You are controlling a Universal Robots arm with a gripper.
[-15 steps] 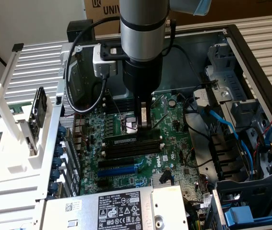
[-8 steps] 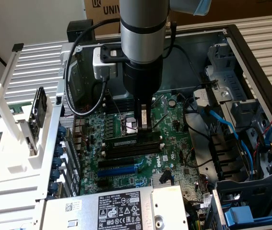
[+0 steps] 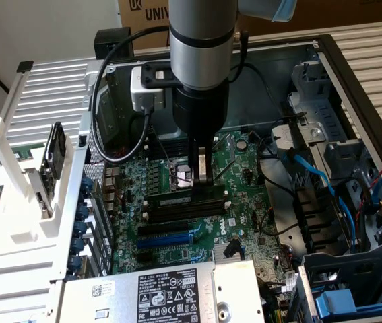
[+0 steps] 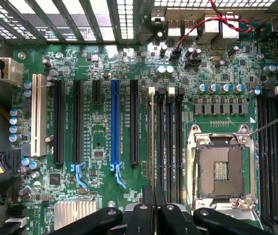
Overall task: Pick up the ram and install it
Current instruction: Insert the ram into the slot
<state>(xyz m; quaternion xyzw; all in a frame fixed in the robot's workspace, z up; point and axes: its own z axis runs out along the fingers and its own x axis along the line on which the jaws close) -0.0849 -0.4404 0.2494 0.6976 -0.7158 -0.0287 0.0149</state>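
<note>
Exterior view, clock read off the picture. The arm stood upright over the open computer case, with the gripper (image 3: pixel 205 180) down at the motherboard (image 3: pixel 244 202), about the centre of the dial. The claw was pressed nearly together, pinching the top edge of the ram (image 3: pixel 177 200).

The ram stood on edge, lengthwise in the bank of black memory slots (image 3: pixel 187 212), its white label facing the camera. Could not tell whether it was fully seated or the end latches had closed.

From the fingertips:
- The CPU socket (image 3: pixel 182 176) lay at 10 o'clock, just beside them.
- The blue expansion slot (image 3: pixel 167 239) lay at 7 o'clock, near.
- The labelled power supply (image 3: pixel 157 296) lay at 6 o'clock, well apart.
- The blue cables (image 3: pixel 312 175) lay at 3 o'clock.
- The white tray (image 3: pixel 15 222) lay at 9 o'clock, outside the case wall.

Wrist view: the gripper (image 4: pixel 153 193) held the ram (image 4: pixel 152 142) edge-on as a thin line. The line ran along the slot of the bank farthest from the CPU socket (image 4: pixel 220 169). The blue expansion slot (image 4: pixel 114 122) lay on the ram's other side, with one black slot between.
</note>
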